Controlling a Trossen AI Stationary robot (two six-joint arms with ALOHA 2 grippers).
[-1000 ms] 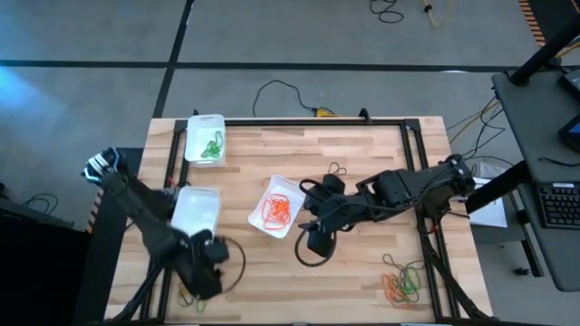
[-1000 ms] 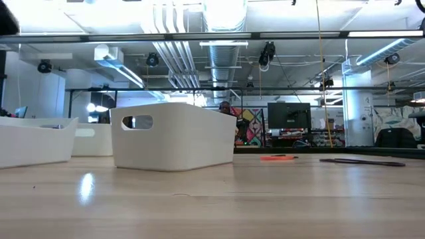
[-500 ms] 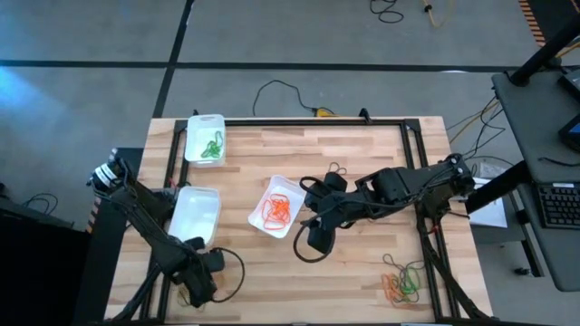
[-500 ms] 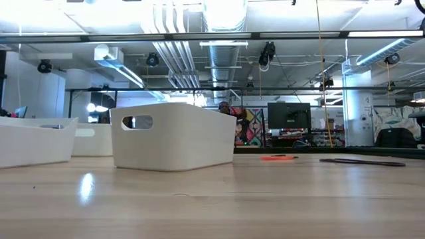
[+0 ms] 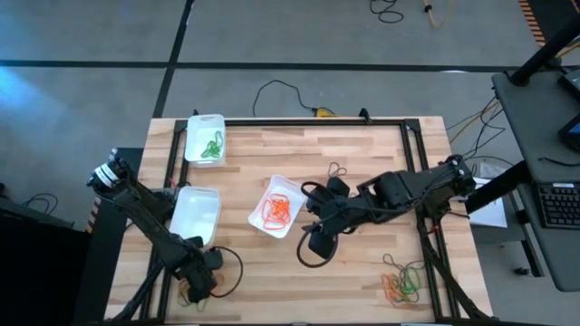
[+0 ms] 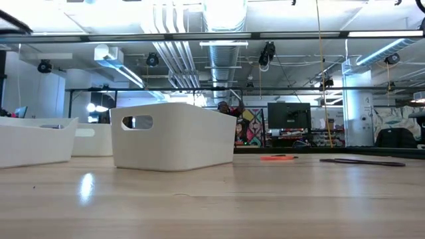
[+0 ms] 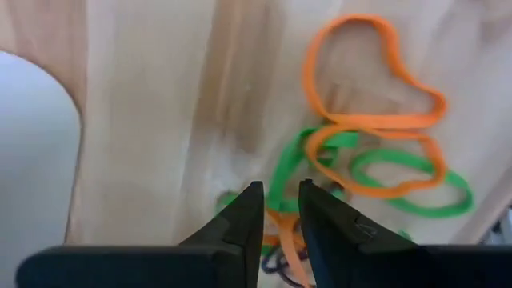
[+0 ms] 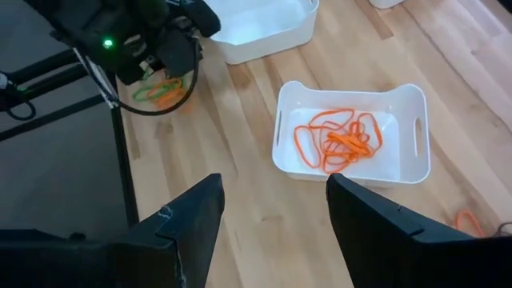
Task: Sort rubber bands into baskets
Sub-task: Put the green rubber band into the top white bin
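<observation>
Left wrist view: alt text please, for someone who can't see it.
The left gripper, fingers nearly together, points down into a tangle of orange rubber bands and green rubber bands on the wooden table. A white basket's rounded corner shows alongside.

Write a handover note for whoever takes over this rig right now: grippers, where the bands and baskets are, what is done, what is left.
Left gripper: at the table's near left corner, jaws narrowed to a slim gap over a tangle of orange and green bands; grip not confirmed.
Right gripper: open, empty, waiting mid-table beside the orange basket.
Done: green bands lie in the far-left basket, orange bands in the centre one.
The left-middle basket looks empty.
Left: the near-left tangle, a mixed pile at the near right, and a small dark band mid-table.
</observation>
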